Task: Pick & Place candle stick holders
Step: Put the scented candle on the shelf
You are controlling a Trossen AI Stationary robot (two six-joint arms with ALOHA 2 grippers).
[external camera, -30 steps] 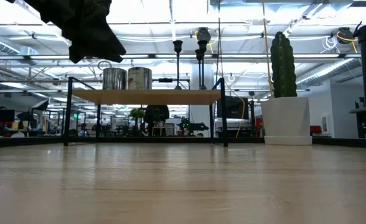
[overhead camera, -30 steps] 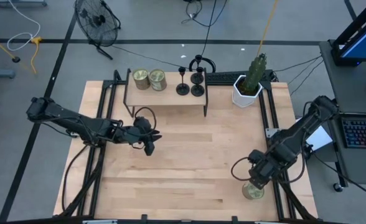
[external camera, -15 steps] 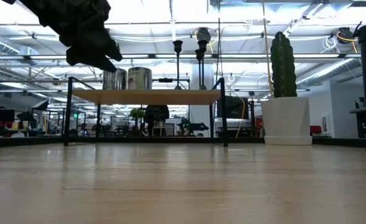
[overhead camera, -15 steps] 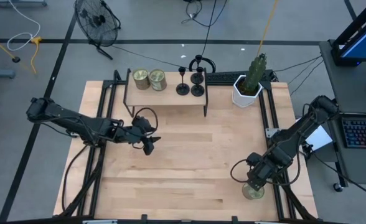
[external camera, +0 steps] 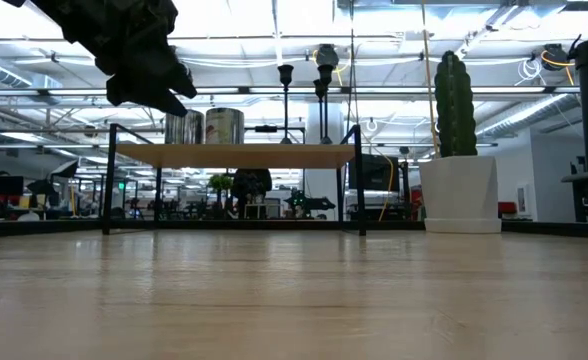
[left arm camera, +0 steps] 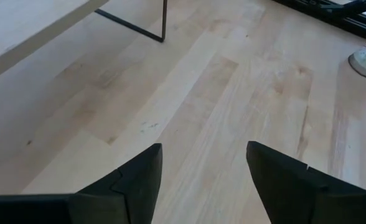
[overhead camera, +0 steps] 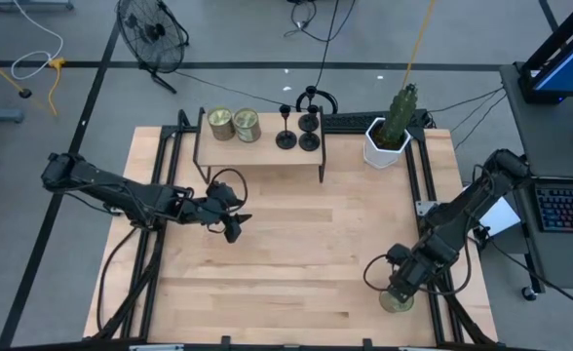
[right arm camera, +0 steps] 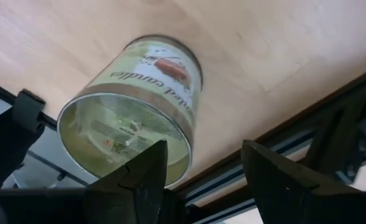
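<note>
Since a second ago: right claw (overhead camera: 401, 290) dropped lower toward the candle jar (overhead camera: 397, 298) at the counter's (overhead camera: 296, 263) front-right corner; left claw (overhead camera: 234, 226) barely shifted, dipped slightly in the low view. Right claw fingers (right arm camera: 139, 171) apart, poised straight over the jar (right arm camera: 133, 106), not closed on it. Left claw (left arm camera: 201, 180) also spread wide, holding nothing, hovering above bare wood just in front of the small shelf (overhead camera: 259, 144), off its left legs. Candle stick holders (overhead camera: 297, 132) all three up on the shelf's right half, standing upright, close together, untouched; seen in low view as thin stems (external camera: 304, 100) over the shelf top. Two tins (overhead camera: 233, 124) on the shelf's left half, side by side, clear of the holders. Potted cactus (overhead camera: 392, 130) just right of the shelf, at the counter's back-right corner. Jar sits tight against the counter's right edge rail, little margin there. Wide open wood between shelf and jar, nothing lying on it. Fan (overhead camera: 152, 29) and cables on the floor behind the shelf, off the counter.
</note>
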